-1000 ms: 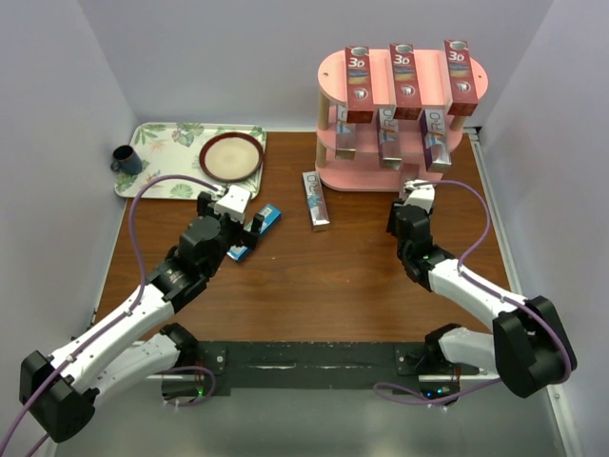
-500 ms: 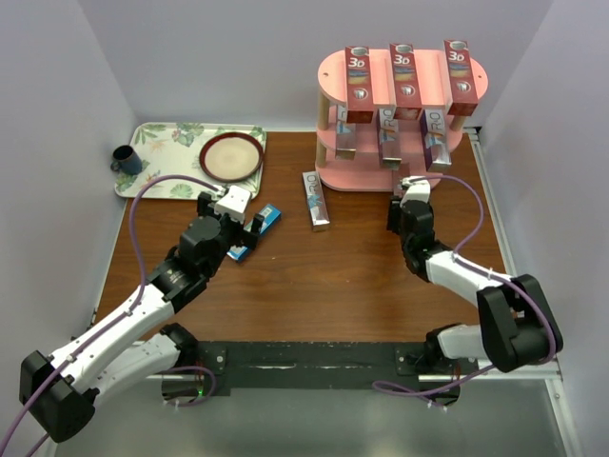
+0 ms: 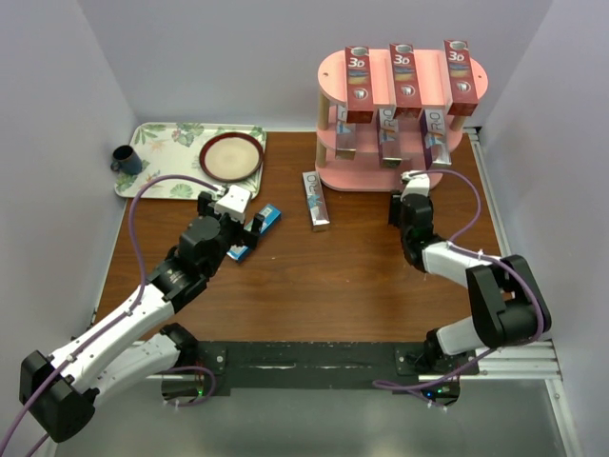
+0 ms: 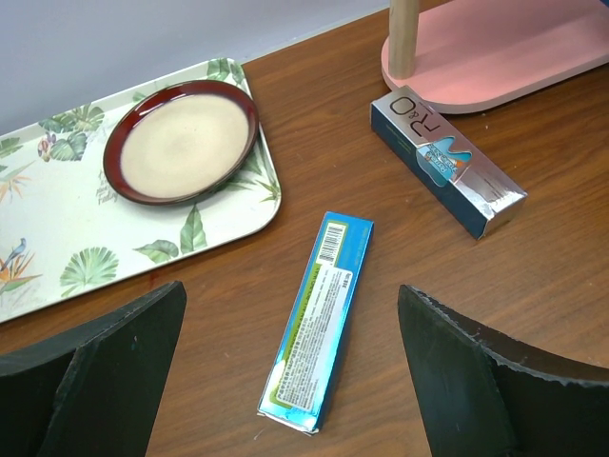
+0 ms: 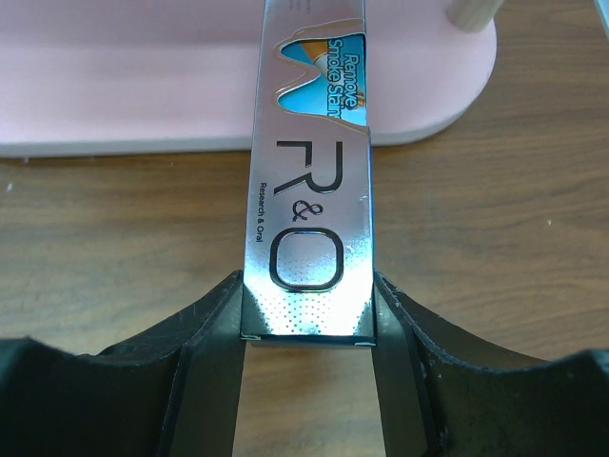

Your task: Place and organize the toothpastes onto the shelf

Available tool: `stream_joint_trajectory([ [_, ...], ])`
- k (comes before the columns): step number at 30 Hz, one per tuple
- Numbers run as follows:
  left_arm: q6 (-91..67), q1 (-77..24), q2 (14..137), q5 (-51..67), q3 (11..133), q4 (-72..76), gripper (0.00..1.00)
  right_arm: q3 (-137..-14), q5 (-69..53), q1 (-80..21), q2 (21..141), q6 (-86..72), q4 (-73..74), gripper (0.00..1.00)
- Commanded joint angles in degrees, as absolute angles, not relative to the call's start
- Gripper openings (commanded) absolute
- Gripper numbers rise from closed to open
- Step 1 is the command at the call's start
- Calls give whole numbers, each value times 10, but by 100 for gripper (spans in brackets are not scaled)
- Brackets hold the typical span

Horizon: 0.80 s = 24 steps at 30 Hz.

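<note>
Pink boards of the shelf (image 3: pixel 328 76) stand at the far right of the table (image 3: pixel 333 286). I see three red cartons (image 3: pixel 404 81) lying side by side across the top board, with more cartons (image 3: pixel 388 141) on the middle board below them. My right gripper (image 5: pixel 306 319) is closed on the near end of a silver carton (image 5: pixel 309 190) printed with R&O. Both fingers press on its long sides, and its far end reaches over the edge of the bottom board. Whether it rests on that board, I cannot tell. My left gripper (image 4: pixel 290 314) is wide open and holds nothing. It hovers above a blue carton (image 4: pixel 319 324), which lies flat on the wood and, in the left wrist view, sits between the two fingers without touching them. A second silver box (image 4: pixel 447 162) lies flat on the table just in front of the left end of the shelf, near one wooden post (image 4: pixel 404 38) and apart from the blue one. At the far left there is a flowered tray (image 4: pixel 57 219) with a red-rimmed plate (image 4: pixel 181 141) on it and a dark cup (image 3: pixel 126 159) at its left end.
</note>
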State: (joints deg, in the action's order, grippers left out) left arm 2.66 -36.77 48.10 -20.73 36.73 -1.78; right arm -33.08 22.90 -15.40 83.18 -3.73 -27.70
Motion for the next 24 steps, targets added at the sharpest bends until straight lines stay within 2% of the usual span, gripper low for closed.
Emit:
stream_joint_trajectory([
  [1,35,-365,480,-200,362,10,98,-383,236,-148,852,-19,-352,33],
  [24,39,-365,488,-198,361,10,98,-440,208,-110,947,-29,-384,37],
])
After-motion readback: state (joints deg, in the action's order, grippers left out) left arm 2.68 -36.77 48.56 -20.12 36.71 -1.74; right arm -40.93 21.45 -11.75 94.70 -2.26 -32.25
